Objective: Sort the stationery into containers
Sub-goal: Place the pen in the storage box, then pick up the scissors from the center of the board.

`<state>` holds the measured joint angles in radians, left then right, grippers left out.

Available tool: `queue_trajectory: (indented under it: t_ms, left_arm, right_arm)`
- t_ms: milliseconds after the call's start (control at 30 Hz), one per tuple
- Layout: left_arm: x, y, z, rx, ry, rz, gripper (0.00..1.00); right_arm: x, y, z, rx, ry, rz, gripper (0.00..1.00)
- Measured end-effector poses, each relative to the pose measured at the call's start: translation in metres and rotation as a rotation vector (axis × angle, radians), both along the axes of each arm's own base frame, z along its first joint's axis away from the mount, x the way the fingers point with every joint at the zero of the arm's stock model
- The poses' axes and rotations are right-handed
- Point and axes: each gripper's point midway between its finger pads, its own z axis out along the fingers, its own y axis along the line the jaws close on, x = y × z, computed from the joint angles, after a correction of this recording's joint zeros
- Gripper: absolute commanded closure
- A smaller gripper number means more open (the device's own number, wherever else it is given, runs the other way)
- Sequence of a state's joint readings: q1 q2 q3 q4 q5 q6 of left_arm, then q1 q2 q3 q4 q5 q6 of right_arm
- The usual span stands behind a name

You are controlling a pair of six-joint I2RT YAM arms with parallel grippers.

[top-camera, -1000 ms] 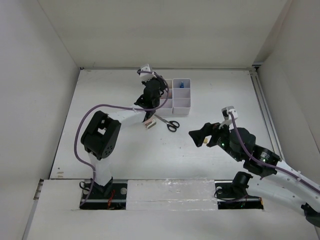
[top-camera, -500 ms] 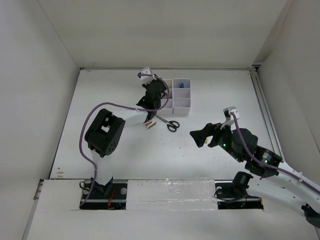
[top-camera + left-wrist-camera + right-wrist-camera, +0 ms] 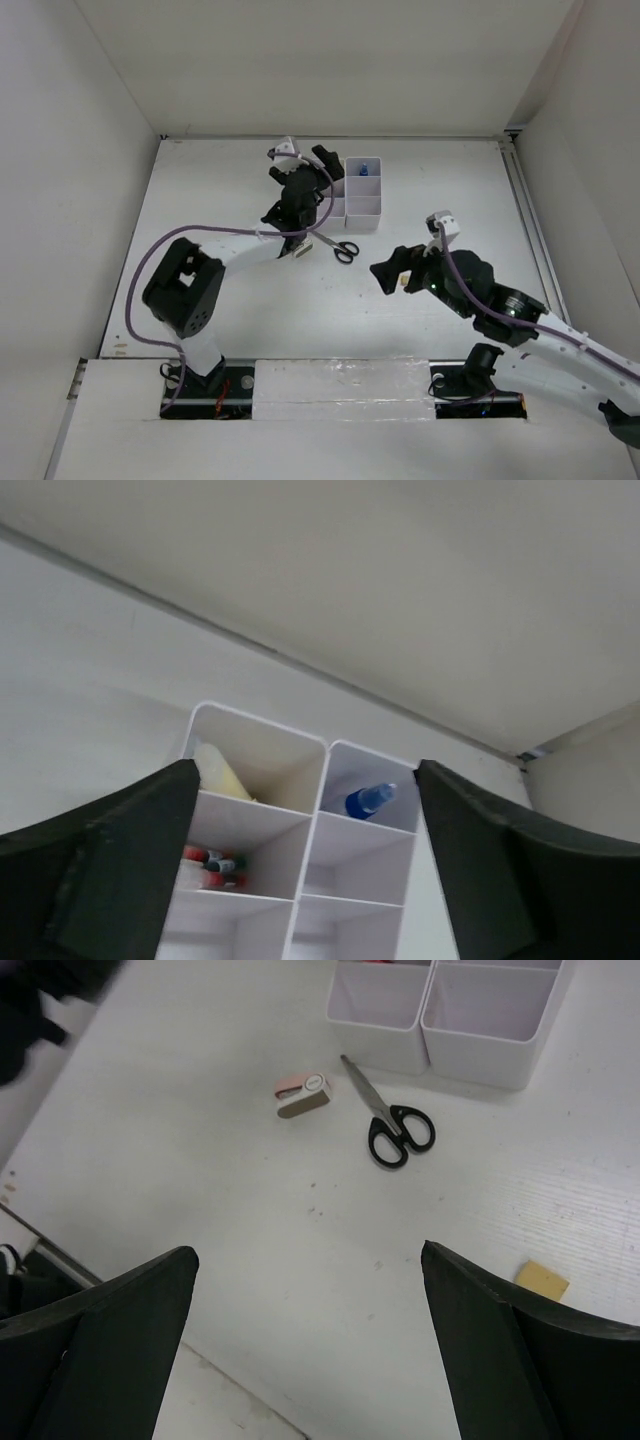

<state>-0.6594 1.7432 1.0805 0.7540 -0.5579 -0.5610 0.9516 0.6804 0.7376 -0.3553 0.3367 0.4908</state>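
My left gripper (image 3: 303,166) hangs open over the left side of the white containers (image 3: 365,217), with nothing between its fingers. In the left wrist view the containers (image 3: 362,852) hold a yellow bar (image 3: 222,771) at the far left, a blue-capped bottle (image 3: 369,799) at the far right and red-white pens (image 3: 209,867) in the middle left. Black-handled scissors (image 3: 339,247) and a small pink-and-white item (image 3: 297,250) lie on the table in front of the containers. My right gripper (image 3: 389,271) hovers open and empty to the right of the scissors (image 3: 388,1122). A yellow eraser (image 3: 542,1280) lies beside its right finger.
White walls enclose the table on the left, back and right. The pink-and-white item (image 3: 302,1095) lies just left of the scissor blades. The near compartments of the containers (image 3: 470,1032) stand behind the scissors. The table's near edge shows at the lower left of the right wrist view.
My left gripper has opened above the containers, and its elbow has swung down and left. My right gripper has drifted a little left, still open.
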Motion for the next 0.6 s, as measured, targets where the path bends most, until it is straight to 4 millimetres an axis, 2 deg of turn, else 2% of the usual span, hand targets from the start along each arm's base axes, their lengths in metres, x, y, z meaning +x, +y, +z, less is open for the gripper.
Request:
queue_trajectory:
  t_ms: [33, 133, 233, 333, 367, 433, 600]
  left_arm:
    - [-0.004, 0.003, 0.016, -0.016, -0.019, 0.0, 0.0]
    - [-0.02, 0.014, 0.063, -0.048, -0.054, -0.008, 0.0]
    - [-0.035, 0.021, 0.11, -0.058, -0.06, -0.031, 0.0]
    - [-0.049, 0.029, 0.135, -0.056, -0.022, -0.064, 0.0]
    - [-0.054, 0.032, 0.137, -0.052, 0.0, -0.068, 0.0]
    - [-0.065, 0.042, 0.126, -0.032, 0.072, -0.063, 0.0]
    - [-0.096, 0.078, 0.073, 0.027, 0.284, 0.039, 0.0]
  right_arm:
    - [0.002, 0.004, -0.006, -0.023, 0.009, 0.008, 0.0]
    - [0.009, 0.016, -0.03, -0.104, 0.049, 0.029, 0.0]
    - [0.018, 0.021, -0.056, -0.191, 0.099, 0.028, 0.0]
    - [0.035, 0.02, -0.076, -0.26, 0.149, -0.002, 0.0]
    - [0.042, 0.02, -0.081, -0.281, 0.166, -0.012, 0.0]
    - [0.053, 0.021, -0.089, -0.312, 0.19, -0.025, 0.0]
    - [0.071, 0.023, -0.097, -0.357, 0.212, -0.046, 0.0]
